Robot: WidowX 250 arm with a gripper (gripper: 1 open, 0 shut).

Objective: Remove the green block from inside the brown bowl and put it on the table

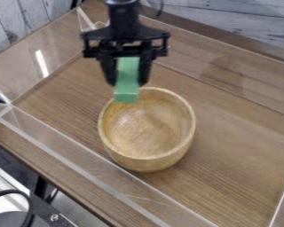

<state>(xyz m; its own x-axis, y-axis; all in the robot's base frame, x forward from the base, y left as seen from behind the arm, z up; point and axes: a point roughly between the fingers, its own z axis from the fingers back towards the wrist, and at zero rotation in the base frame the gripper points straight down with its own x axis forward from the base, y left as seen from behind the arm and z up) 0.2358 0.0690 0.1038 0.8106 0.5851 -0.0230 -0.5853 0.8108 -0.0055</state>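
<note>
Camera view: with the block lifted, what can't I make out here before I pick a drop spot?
- Upper end of the green block: hidden behind the gripper, so the grip contact is not visible.
- Arm above the gripper: cut off by the top edge.
- Table behind the arm: blocked by it.
- Block's height above the brown bowl rim: one angle, cannot judge.
- Near table corner: cut off at the bottom.

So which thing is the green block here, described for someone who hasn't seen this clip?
Find the wooden table with clear walls, then the round brown bowl on it. Just above the bowl's far-left rim, a black gripper points down, shut on the green block: a flat bar hanging upright, the only bright green thing in view.
</note>
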